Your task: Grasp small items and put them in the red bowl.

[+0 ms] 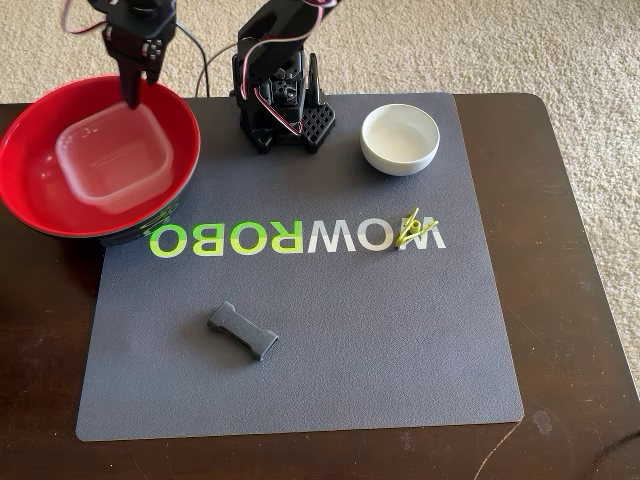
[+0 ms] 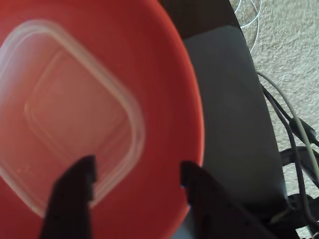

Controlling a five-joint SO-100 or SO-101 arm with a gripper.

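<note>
1. One red bowl (image 1: 30, 150) is seen, directly below the gripper (image 1: 135, 95).
2. One clear square container (image 1: 112, 155) is counted, lying inside that bowl under the gripper's open fingers.
3. One small white bowl (image 1: 400, 139) is counted, well to the gripper's right in the fixed view.
4. One black bone-shaped piece (image 1: 242, 331) is counted, far in front of the gripper.
5. One yellow-green clip (image 1: 415, 230) is counted, also well apart from the gripper.

The clear square plastic container (image 1: 112, 158) lies inside the red bowl (image 1: 30, 150) at the mat's (image 1: 400, 340) upper left corner, with the gripper (image 1: 135, 95) above the bowl. On the mat rest a small white bowl (image 1: 400, 139), a yellow-green clip (image 1: 416, 230) and a black bone-shaped piece (image 1: 243, 331).
</note>
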